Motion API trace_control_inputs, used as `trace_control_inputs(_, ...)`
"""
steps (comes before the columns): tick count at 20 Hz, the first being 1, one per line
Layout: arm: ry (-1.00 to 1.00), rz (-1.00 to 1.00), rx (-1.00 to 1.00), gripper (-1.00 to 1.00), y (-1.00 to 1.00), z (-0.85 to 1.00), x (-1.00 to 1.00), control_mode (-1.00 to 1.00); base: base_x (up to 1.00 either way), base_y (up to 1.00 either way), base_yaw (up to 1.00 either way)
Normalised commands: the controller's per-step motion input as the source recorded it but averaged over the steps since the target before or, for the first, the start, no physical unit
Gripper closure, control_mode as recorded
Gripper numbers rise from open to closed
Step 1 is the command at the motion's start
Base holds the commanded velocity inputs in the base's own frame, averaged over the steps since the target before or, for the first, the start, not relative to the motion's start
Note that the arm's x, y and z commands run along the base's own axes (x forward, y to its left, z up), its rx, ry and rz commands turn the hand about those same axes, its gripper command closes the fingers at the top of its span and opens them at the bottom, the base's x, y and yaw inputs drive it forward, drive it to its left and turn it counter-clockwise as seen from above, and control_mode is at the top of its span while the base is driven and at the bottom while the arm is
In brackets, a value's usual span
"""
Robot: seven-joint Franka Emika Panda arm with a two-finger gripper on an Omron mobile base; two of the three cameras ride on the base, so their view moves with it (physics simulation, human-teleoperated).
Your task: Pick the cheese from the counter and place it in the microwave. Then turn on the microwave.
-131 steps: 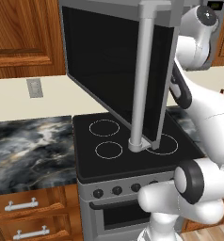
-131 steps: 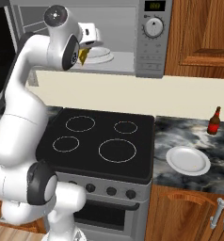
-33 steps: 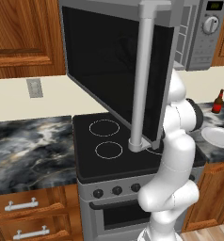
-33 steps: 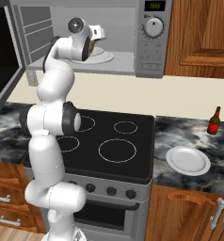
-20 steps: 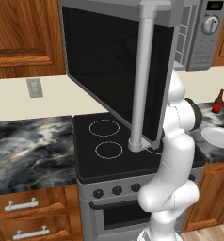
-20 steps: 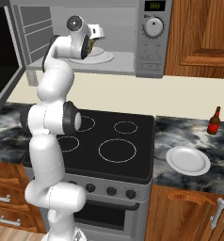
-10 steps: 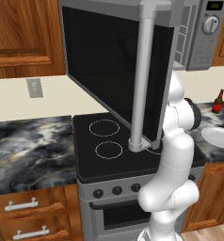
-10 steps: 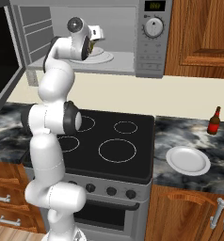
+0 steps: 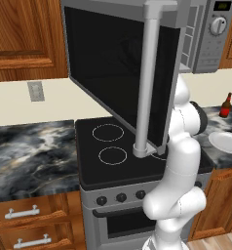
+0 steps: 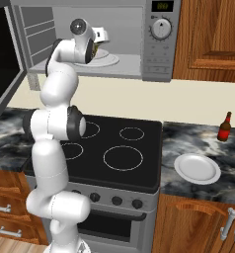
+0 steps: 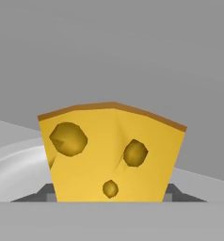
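Observation:
The cheese (image 11: 111, 150), a yellow wedge with dark holes, sits between my two dark fingertips in the hand view. My gripper (image 11: 109, 195) is shut on it. In the right base view the gripper (image 10: 93, 48) is inside the open microwave (image 10: 161, 39), just over the white turntable plate (image 10: 108, 60). Whether the cheese touches that plate I cannot tell. The microwave's dark glass door (image 9: 118, 73) with its silver bar handle (image 9: 149, 83) stands swung open to the left. The marbled counter (image 10: 208, 143) lies to the right of the stove.
A white plate (image 10: 197, 168) and a brown bottle (image 10: 224, 127) stand on the counter right of the black stovetop (image 10: 114, 153). The open door hangs out over the stove's left side, close to my arm. Wooden cabinets flank the microwave.
Since the oldest frames the arm has drawn upright and the hand has gone deeper into the microwave. Over the last second nothing visibly moves.

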Motion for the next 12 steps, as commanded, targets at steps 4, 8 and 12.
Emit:
trace_control_inputs(4, 0.0, 0.0, 0.0, 1.0, 0.11, -0.03, 0.02, -1.0, 0.0, 0.0, 0.0)
trace_control_inputs(8, 0.0, 0.0, 0.0, 1.0, 0.11, 0.0, 0.0, -1.0, 0.0, 0.0, 0.0)
trace_control_inputs(12, 0.0, 0.0, 0.0, -1.0, 0.03, 0.0, 0.0, -1.0, 0.0, 0.0, 0.0)
